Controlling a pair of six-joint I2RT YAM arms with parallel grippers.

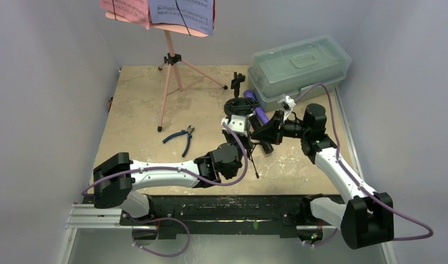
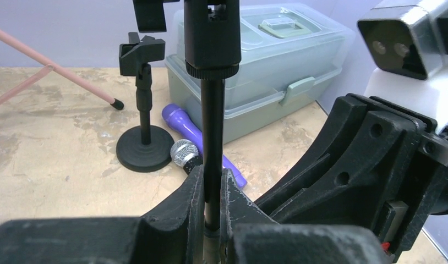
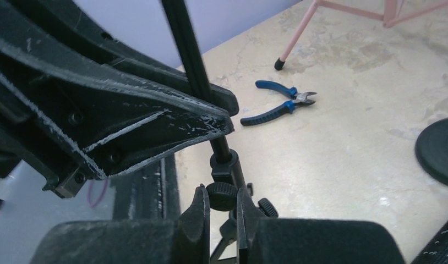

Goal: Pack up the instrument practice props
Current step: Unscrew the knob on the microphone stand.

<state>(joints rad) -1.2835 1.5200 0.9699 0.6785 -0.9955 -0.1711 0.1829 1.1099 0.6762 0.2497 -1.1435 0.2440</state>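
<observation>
A black mic support [image 2: 213,121] is held above the table, and my left gripper [image 2: 212,176] is shut on its thin pole. My right gripper [image 3: 222,195] is shut on a ribbed knob [image 3: 222,192] lower on the same support; in the top view it [image 1: 266,135] meets the left gripper [image 1: 241,125] mid-table. A second mic support [image 2: 145,146] stands on a round base. Beside it lie the purple mic [image 2: 180,118] and the silver-headed mic [image 2: 184,153]. The pink music rack [image 1: 169,71] stands at the back, carrying music sheets [image 1: 180,11].
The translucent greenish lidded box [image 1: 299,69] sits closed at the back right, close behind the mics. Blue-handled pliers [image 1: 180,137] lie left of the grippers. The rack's pink legs [image 1: 164,104] spread over the back left of the table.
</observation>
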